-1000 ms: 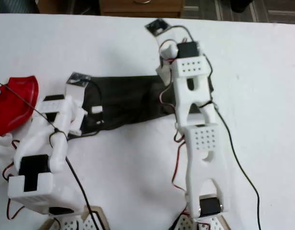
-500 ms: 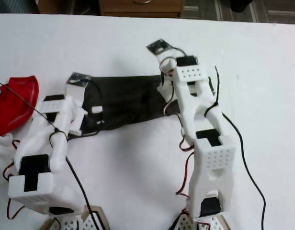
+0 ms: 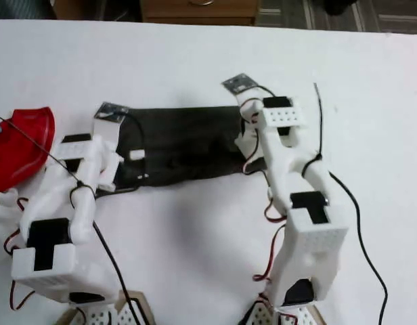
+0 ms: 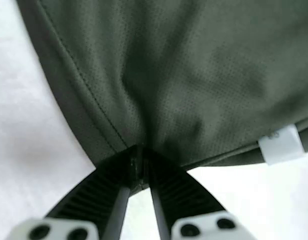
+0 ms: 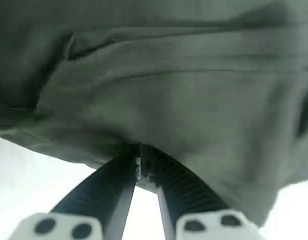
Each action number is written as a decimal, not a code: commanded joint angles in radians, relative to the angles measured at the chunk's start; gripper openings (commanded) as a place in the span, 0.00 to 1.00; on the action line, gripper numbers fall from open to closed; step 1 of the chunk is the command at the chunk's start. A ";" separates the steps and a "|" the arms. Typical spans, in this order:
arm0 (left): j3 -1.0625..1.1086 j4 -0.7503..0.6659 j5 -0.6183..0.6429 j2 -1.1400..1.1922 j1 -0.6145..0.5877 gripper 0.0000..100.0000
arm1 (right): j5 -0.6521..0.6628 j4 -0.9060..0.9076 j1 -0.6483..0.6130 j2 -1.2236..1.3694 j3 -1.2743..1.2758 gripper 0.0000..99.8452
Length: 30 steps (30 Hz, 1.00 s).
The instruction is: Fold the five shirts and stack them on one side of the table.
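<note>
The left gripper (image 4: 139,169) and right gripper (image 5: 140,167) each clenched an end of the dark shirt (image 3: 181,139) stretched between them, apparently only part-folded; stacking seemingly lay ahead.

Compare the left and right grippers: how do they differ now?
The left gripper pinches the shirt at its end nearer the red thing; the right gripper pinches the opposite end. The left bites at a stitched hem; the right bites bunched folds. Both are shut on the shirt.
</note>
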 commanded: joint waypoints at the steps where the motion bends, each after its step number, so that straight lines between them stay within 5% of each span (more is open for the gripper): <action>1: 0.002 -0.012 0.006 0.002 -0.009 0.03 | 0.035 0.005 0.004 -0.099 -0.002 0.02; 6: -0.030 0.005 0.006 -0.006 -0.008 0.03 | 0.034 0.015 -0.016 -0.130 -0.028 0.02; 18: -0.443 0.468 0.057 -0.104 -0.012 0.03 | 0.041 0.133 -0.005 -0.435 -0.032 0.02; 24: -0.458 0.430 0.132 -0.101 -0.049 0.05 | 0.043 0.211 0.028 -0.513 -0.028 0.02; 30: -0.460 0.298 0.153 -0.081 -0.117 0.26 | 0.043 0.289 0.035 -0.579 -0.028 0.02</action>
